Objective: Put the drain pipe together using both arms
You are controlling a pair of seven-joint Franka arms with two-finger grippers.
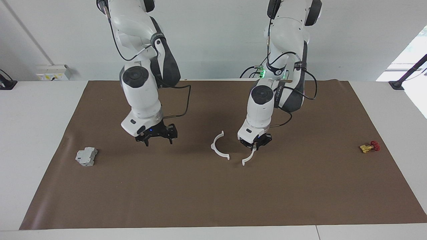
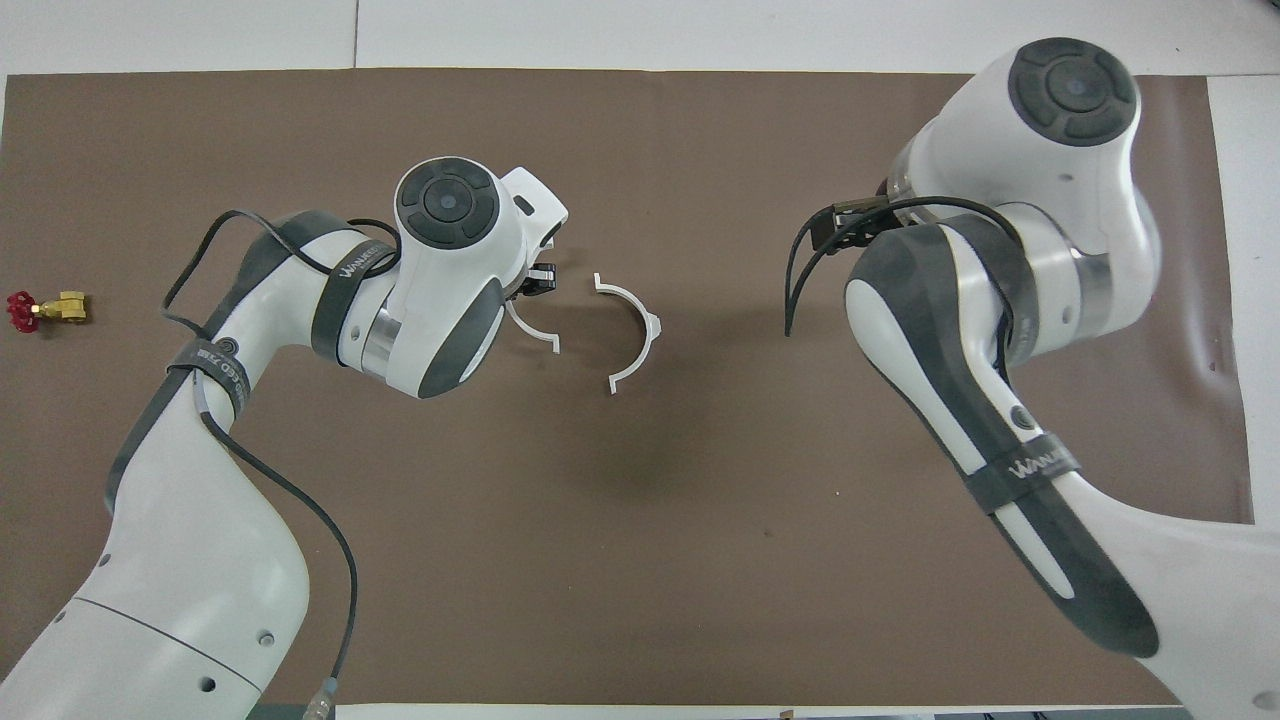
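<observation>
The drain pipe is in two white half-ring arcs. One arc point(image 1: 218, 147) point(image 2: 636, 335) lies on the brown mat near the middle, with its open side toward the left arm's end. My left gripper point(image 1: 255, 146) point(image 2: 540, 282) is shut on the top of the other arc point(image 1: 248, 159) point(image 2: 533, 334), which faces the first across a small gap. Toward the right arm's end, my right gripper point(image 1: 159, 141) hangs open well above the mat with nothing between its fingers. In the overhead view it is partly hidden under its own arm.
A grey boxy block point(image 1: 86, 156) sits on the mat at the right arm's end. A small yellow-and-red valve point(image 1: 369, 147) point(image 2: 45, 312) lies at the left arm's end. The brown mat point(image 1: 213, 200) covers most of the table.
</observation>
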